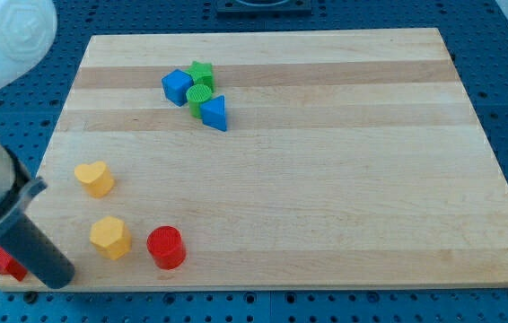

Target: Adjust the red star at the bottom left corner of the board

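Note:
The red star (1, 261) lies at the board's bottom left corner, at or just over the edge, and is partly hidden behind my rod. My tip (57, 280) rests on the board near its bottom edge, just to the right of the red star. The rod slants up to the view's left. The yellow hexagon (109, 237) is to the upper right of the tip, a short gap away.
A red cylinder (166, 248) stands right of the yellow hexagon. A yellow heart (95, 178) lies above them. Near the top sits a cluster: blue cube (177, 87), green star (202, 72), green cylinder (199, 97), blue triangle (215, 113). The wooden board (344, 197) sits on a blue perforated table.

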`<state>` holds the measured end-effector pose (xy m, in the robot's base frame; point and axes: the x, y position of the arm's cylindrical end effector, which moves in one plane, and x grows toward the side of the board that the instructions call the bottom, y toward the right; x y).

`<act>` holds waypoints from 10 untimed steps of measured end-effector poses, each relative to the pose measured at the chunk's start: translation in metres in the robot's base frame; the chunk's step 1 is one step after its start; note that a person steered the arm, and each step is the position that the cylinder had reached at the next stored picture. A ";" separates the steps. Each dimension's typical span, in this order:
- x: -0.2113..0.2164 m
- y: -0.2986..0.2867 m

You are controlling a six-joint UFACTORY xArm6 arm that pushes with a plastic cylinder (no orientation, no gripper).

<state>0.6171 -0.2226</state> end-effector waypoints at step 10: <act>-0.051 -0.051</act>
<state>0.5665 -0.2739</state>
